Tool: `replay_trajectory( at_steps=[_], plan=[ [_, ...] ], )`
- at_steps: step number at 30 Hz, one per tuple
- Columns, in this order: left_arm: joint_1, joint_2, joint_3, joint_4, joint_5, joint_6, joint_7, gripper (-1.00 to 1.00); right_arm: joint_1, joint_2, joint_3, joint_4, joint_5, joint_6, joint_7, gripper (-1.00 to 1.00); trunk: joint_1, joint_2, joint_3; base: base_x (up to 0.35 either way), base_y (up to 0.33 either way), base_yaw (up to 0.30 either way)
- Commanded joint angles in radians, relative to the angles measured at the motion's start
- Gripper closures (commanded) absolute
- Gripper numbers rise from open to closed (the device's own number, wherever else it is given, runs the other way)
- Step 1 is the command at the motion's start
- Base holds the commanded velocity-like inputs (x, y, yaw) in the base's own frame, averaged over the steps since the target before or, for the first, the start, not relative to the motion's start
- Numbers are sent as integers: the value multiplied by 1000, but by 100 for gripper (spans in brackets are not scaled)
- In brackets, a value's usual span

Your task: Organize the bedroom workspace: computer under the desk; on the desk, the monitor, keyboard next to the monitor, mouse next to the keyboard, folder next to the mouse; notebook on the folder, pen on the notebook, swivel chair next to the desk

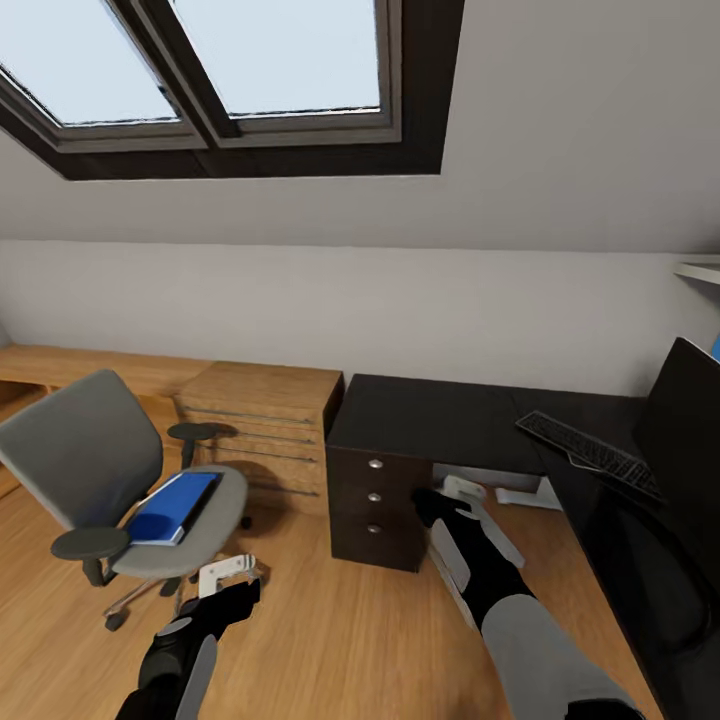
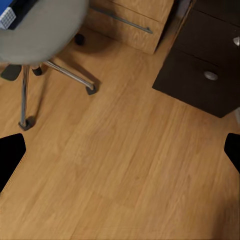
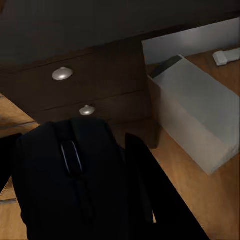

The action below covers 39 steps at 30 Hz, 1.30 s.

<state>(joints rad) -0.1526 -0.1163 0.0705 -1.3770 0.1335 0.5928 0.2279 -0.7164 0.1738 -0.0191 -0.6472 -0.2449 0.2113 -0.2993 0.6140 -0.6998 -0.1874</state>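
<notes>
Right wrist view shows the right gripper [image 3: 100,170] clamped on a black mouse [image 3: 70,180] before the desk [image 1: 430,420] drawers, so, left gripper [image 2: 120,155] spread idle, setting it beside the keyboard [image 1: 590,455] likely comes next.

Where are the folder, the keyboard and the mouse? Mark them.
folder [image 1: 175,507], head view, middle of its blue cover.
keyboard [image 1: 590,455], head view, middle of its key rows.
mouse [image 3: 70,180], right wrist view, its black back.
</notes>
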Motion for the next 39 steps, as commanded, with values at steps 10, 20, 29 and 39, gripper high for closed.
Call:
replay_trajectory(
  at_steps=[10, 20, 29, 39],
  plan=[
    [-1, -4, 7, 13, 9, 4, 7, -100, 1, 1, 13, -27, -8, 8, -6, 100, 1, -1, -2, 244, 188, 105],
    [-1, -9, 1, 49, 9, -2, 10, -100, 3, 1, 118, -28, -7, 8, -6, 100, 1, -1, -2, 79, 20, 229],
    [-1, -9, -39, 56, 9, -2, 10, -100, 6, 1, 151, -27, -2, 4, -4, 100, 1, -1, -2, 299, 0, 21],
    [-1, -9, -44, 60, 9, -2, 10, -100, 6, 1, 190, -25, -2, 1, 1, 100, 1, -1, -2, 320, 0, 1]
  ],
)
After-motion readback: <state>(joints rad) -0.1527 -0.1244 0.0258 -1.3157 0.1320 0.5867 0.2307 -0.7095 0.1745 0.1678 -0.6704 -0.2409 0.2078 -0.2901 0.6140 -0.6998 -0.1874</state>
